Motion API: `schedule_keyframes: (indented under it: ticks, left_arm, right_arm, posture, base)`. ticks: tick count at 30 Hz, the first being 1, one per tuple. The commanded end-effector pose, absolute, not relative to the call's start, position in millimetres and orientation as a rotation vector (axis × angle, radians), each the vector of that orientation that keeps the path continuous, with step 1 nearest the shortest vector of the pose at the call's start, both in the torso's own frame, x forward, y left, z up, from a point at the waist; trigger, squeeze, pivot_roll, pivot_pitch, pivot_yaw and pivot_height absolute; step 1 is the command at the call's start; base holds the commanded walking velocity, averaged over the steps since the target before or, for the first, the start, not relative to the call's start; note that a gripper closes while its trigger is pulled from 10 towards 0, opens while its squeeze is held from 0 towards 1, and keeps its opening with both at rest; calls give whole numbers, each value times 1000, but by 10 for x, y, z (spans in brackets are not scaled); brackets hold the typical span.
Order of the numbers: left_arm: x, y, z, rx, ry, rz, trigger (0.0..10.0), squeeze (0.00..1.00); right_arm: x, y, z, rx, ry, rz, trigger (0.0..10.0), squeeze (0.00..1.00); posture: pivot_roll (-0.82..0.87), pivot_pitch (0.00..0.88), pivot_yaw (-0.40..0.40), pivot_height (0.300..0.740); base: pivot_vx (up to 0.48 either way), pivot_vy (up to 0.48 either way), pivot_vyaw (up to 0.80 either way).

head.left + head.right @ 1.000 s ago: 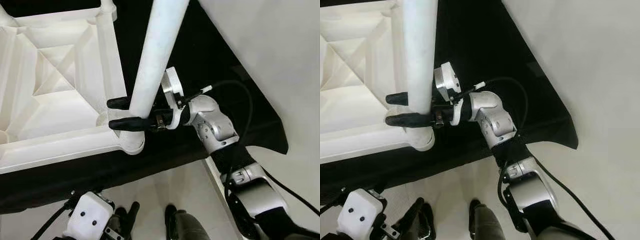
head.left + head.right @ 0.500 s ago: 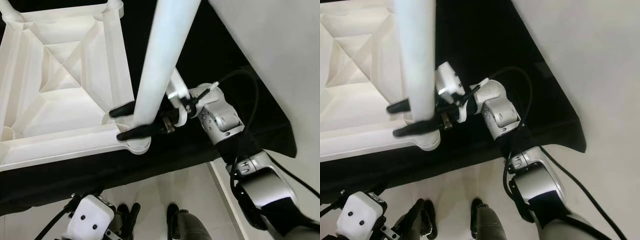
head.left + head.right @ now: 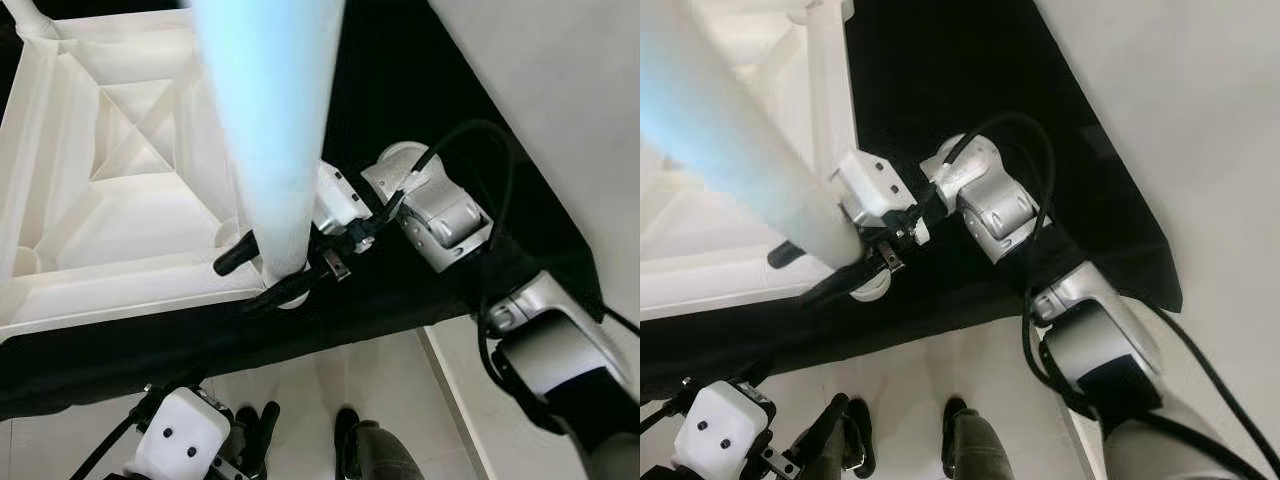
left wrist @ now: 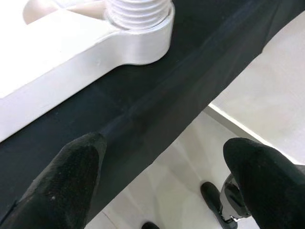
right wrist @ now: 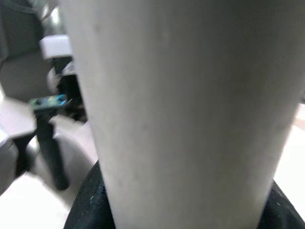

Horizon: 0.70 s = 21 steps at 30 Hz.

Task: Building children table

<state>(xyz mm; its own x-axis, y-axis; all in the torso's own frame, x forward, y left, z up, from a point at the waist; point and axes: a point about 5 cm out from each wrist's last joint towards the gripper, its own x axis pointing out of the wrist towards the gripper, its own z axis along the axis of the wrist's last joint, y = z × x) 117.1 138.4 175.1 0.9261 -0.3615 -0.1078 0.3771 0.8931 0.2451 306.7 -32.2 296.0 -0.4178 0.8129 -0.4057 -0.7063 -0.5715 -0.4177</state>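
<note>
My right gripper [image 3: 262, 272] pinching table leg [image 3: 268, 130] at tabletop [image 3: 120, 205] corner socket — leg now tilted toward camera; left gripper [image 4: 162, 176] spread, idle

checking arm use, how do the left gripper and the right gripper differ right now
1. The right gripper is shut on the white table leg; the left gripper is open and holds nothing.
2. The right gripper works at the corner socket of the upturned white tabletop, on the black mat; the left gripper hangs low by that mat's near edge, above the pale floor.

Both have two long black fingers.
</note>
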Motion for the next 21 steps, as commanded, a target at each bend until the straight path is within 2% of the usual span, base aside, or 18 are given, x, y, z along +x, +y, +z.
schedule_keyframes:
  ticks: [1,3,5,10,14,21]
  left_arm:
    - [1138,1362,1735,254,75,-391,10000,0]
    - [1140,1362,1736,255,74,-389,10000,0]
    - [1156,1360,1734,255,70,-386,10000,0]
    - [1160,1357,1734,255,69,-384,10000,0]
    - [1166,1342,1727,251,67,-382,10000,0]
    - [1167,1342,1723,250,67,-387,10000,0]
  right_arm:
    - [3120,-450,2577,-714,15,2093,10000,0]
    - [3104,-469,2580,-738,38,2109,10000,0]
    - [3145,-399,2628,-641,-20,2085,10000,0]
    - [3202,-359,2628,-588,-41,2049,10000,0]
    - [3363,-360,2627,-385,-96,1789,10000,0]
    - [3383,-508,2569,-274,-126,1608,10000,0]
  posture:
    - [-37,400,-86,740]
    - [-37,400,-86,740]
    - [-44,397,-89,740]
    - [-44,397,-88,740]
    - [-64,390,-92,740]
    - [-68,387,-91,740]
  base:
    - [0,0,0]
    - [0,0,0]
    - [0,0,0]
    - [0,0,0]
    - [0,0,0]
    - [0,0,0]
